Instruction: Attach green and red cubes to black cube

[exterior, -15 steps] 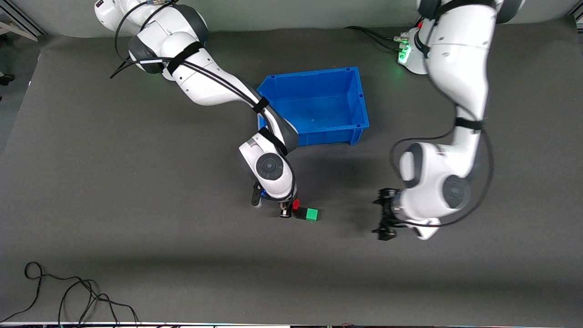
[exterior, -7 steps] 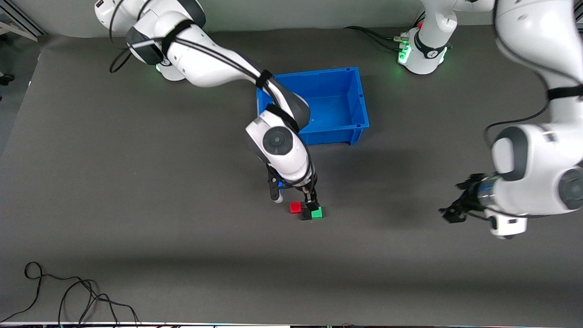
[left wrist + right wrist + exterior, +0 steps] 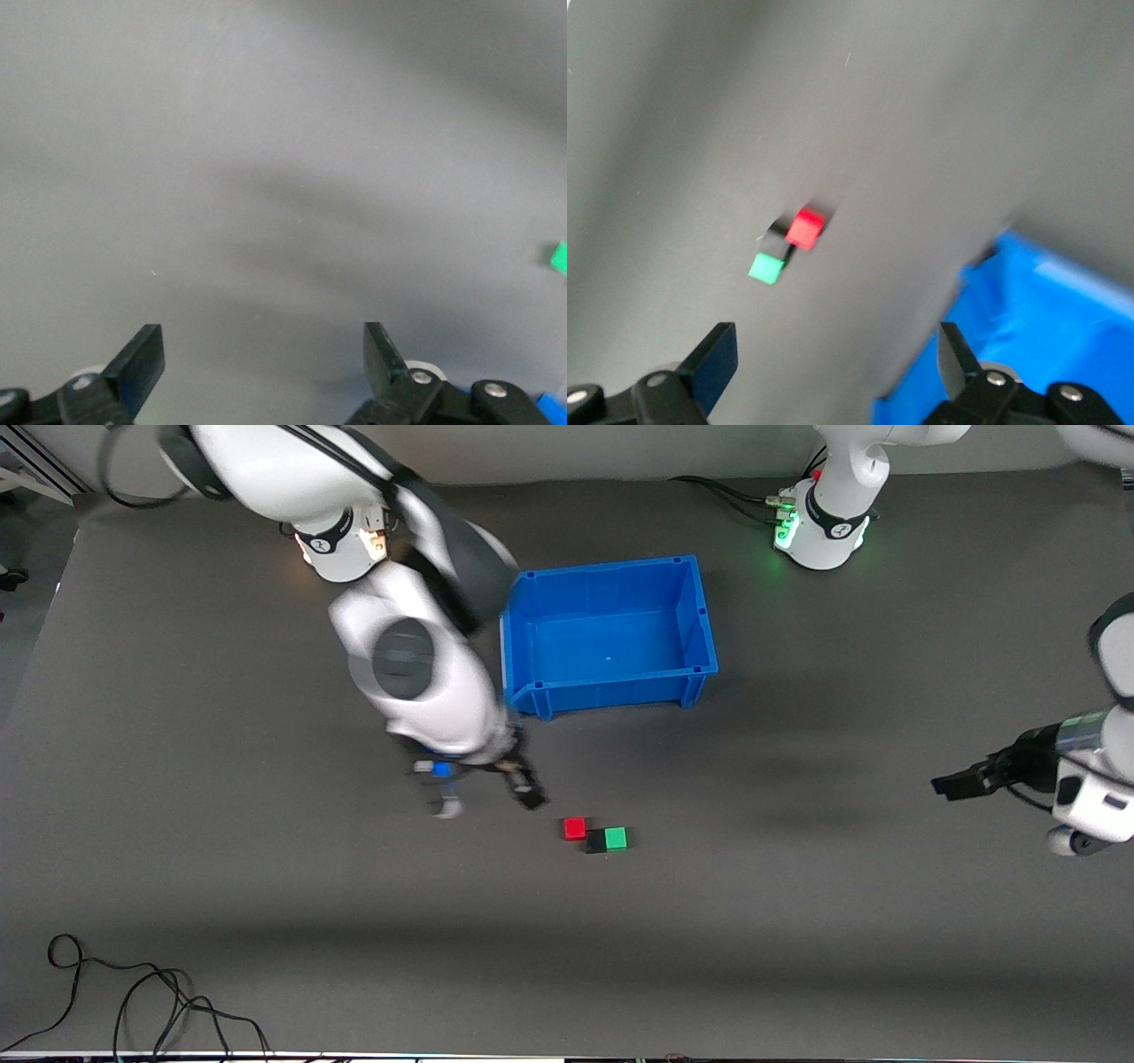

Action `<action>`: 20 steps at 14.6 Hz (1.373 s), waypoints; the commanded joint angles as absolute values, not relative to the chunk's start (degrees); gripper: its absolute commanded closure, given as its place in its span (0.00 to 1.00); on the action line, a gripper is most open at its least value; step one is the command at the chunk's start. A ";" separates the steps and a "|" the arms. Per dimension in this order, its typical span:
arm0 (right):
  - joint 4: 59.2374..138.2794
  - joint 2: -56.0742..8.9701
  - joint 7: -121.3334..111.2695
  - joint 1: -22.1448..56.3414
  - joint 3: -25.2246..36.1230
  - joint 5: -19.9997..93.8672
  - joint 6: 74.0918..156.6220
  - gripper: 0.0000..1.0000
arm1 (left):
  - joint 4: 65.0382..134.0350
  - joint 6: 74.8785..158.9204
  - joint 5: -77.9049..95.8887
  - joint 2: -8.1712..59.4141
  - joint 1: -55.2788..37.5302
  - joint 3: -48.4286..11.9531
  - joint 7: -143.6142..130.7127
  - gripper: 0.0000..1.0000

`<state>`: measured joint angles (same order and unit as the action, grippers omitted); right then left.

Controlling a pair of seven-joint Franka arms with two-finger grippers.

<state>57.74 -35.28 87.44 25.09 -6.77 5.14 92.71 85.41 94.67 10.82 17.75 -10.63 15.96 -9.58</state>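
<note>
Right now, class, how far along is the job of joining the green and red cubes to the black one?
Looks finished: the green cube and red cube sit against the black cube on the table. Nothing is in hand: the right pincer and left pincer are open and away from the cubes. Nothing visibly remains.

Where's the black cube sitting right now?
In the front view, the black cube lies on the mat between the red cube and green cube, nearer the camera than the blue bin.
</note>
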 commanded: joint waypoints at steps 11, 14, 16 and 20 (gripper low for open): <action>66.96 -15.56 12.86 7.38 -2.82 -3.16 70.66 0.00 | 86.40 89.83 2.48 3.69 -14.76 14.24 -0.97 0.00; 73.88 -13.64 12.39 7.38 -1.41 -3.08 78.80 0.00 | 86.48 89.82 1.67 3.69 -7.51 6.37 -0.97 0.00; 82.49 -9.51 12.39 7.38 -1.41 -3.08 85.84 0.00 | 86.57 90.00 1.67 3.52 -1.25 0.55 0.25 0.00; 84.64 -7.82 7.41 7.21 -0.27 -2.46 87.80 0.00 | 89.38 91.93 1.58 1.94 -0.88 0.35 1.32 0.00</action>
